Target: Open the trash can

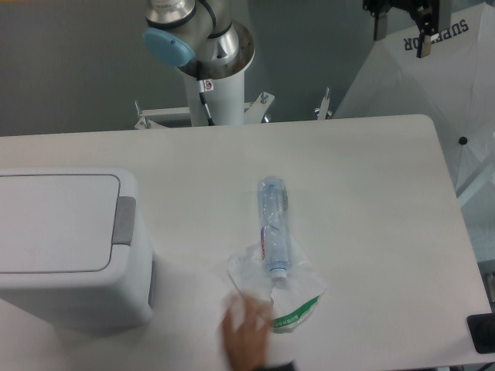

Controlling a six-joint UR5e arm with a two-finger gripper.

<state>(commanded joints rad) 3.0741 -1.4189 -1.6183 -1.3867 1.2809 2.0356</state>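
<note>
The trash can [77, 297] is a large light grey-white bin at the table's left front. Its flat lid [54, 224] lies shut, and a darker grey push tab [124, 221] sits on its right edge. My gripper [402, 32] hangs at the top right, high above the table's far right corner and far from the can. Its two black fingers [424, 39] stand apart with nothing between them. Its upper part is cut off by the frame edge.
A clear plastic bottle [274, 224] lies at mid-table, its cap on a crumpled plastic wrapper [285, 297]. A human hand [246, 328] reaches in from the front edge onto the wrapper. The arm's base column [218, 93] stands behind the table. A white umbrella [433, 85] is at the right.
</note>
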